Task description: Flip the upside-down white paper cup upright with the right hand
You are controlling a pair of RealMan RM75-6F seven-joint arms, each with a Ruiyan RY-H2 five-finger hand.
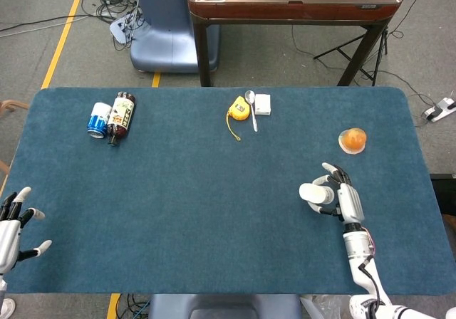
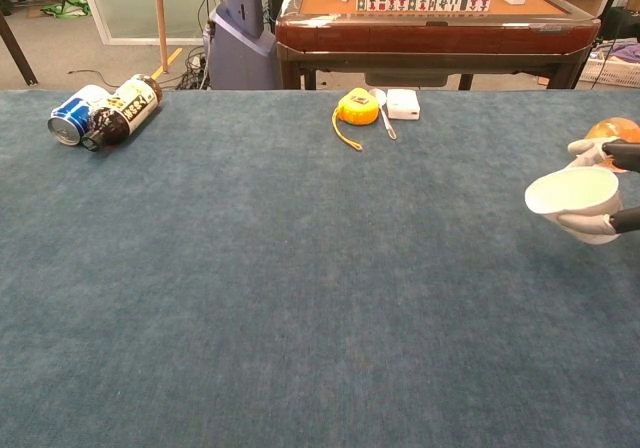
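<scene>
The right hand (image 1: 340,198) grips the white paper cup (image 2: 573,192) with fingers wrapped around it; the cup mouth is tilted to the left. The left hand (image 1: 13,226) holds nothing; its fingers are spread.

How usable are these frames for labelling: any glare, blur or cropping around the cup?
Head view: even light, sharp, white paper cup and right hand fully in frame. Chest view: cup sharp, faint shadow beneath, but the hand is cropped by the right edge.
</scene>
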